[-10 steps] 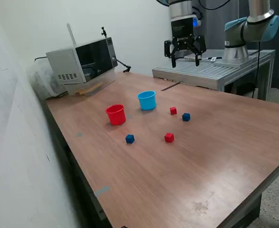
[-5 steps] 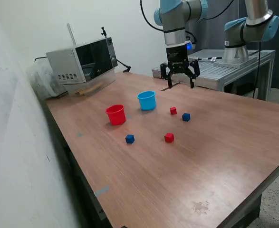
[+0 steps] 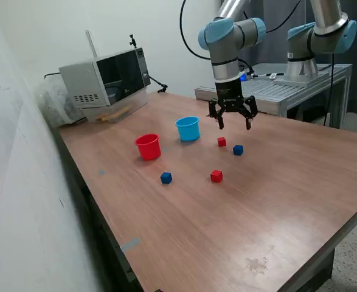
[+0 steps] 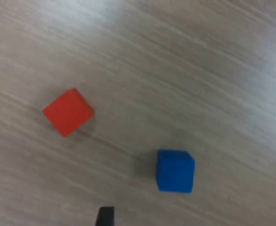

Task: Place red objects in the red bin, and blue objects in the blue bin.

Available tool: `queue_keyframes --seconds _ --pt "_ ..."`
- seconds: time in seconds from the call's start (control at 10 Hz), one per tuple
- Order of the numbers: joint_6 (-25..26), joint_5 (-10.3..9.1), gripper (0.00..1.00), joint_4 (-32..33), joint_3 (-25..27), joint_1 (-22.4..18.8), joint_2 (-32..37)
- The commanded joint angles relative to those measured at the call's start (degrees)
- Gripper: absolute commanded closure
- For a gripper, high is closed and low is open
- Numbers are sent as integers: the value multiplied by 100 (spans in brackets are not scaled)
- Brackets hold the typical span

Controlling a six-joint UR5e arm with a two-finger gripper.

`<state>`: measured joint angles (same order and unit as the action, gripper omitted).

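Note:
My gripper [image 3: 233,126] hangs open and empty above the table, just over a red cube [image 3: 221,142] and a blue cube [image 3: 238,149] that lie side by side. The wrist view shows this red cube [image 4: 68,111] and this blue cube [image 4: 175,170] on the wood, with my fingertips [image 4: 105,216] at the picture's edge. A second red cube [image 3: 216,176] and a second blue cube [image 3: 166,177] lie nearer the front. The red bin [image 3: 148,146] and the blue bin [image 3: 188,129] stand upright toward the exterior view's left of the gripper.
A microwave-like box [image 3: 105,79] stands at the table's back on the exterior view's left. A metal bench [image 3: 275,88] with a second arm's base [image 3: 315,42] stands behind the table. The wooden table [image 3: 257,207] runs to its front edge.
The arm has come down and forward from the back toward the table, and the gripper now hangs low over the red and blue cube pair. The cubes and bins have not moved.

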<state>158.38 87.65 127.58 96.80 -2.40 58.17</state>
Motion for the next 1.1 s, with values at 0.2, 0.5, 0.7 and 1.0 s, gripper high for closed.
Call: queue_keyframes --seconds 0.2,0.5,0.7,1.0 --pt "0 -2 0 311 163 -32 -376" --pt "17 -2 0 451 163 -76 -543" --pt "44 -2 0 478 111 -94 -631" --pt "44 7 100 487 111 -77 -711"
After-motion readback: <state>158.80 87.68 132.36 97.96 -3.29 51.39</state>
